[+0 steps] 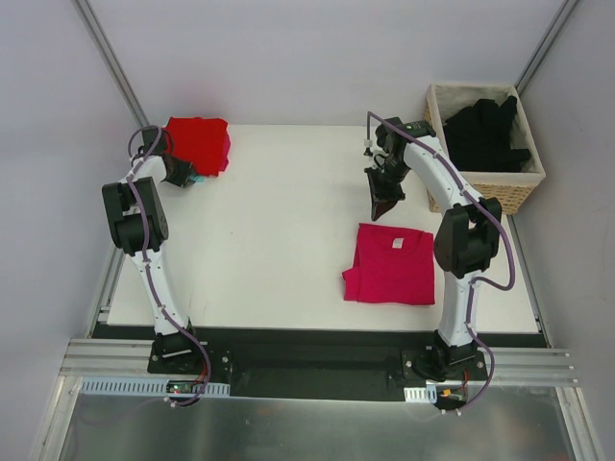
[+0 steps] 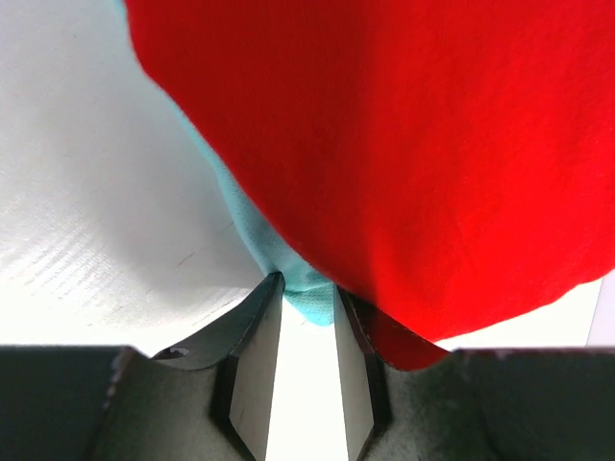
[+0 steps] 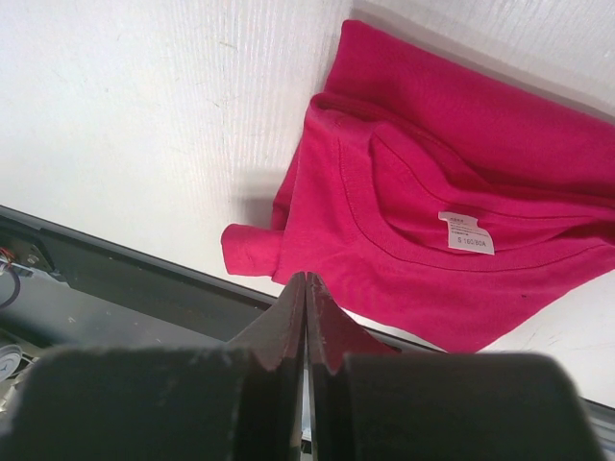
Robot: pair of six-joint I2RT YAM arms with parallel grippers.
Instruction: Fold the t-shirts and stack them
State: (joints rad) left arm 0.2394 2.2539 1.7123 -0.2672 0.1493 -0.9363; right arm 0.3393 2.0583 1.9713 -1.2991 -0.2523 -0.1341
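Note:
A folded red t-shirt (image 1: 198, 143) (image 2: 404, 144) lies at the table's far left corner on top of a teal cloth (image 1: 197, 179) (image 2: 252, 223). My left gripper (image 1: 185, 175) (image 2: 307, 284) sits at this pile's near edge, jaws parted, with the teal cloth's corner between the fingertips. A folded magenta-pink t-shirt (image 1: 390, 264) (image 3: 423, 259) with a white label (image 3: 466, 231) lies right of centre. My right gripper (image 1: 382, 206) (image 3: 306, 277) hangs just beyond its far edge, shut and empty. Black t-shirts (image 1: 485, 134) fill the basket.
The wicker basket (image 1: 500, 192) stands at the far right, beside the right arm's elbow. The white table (image 1: 279, 211) ends in a dark rail at the near edge, where both arm bases are bolted. Grey walls enclose the far side.

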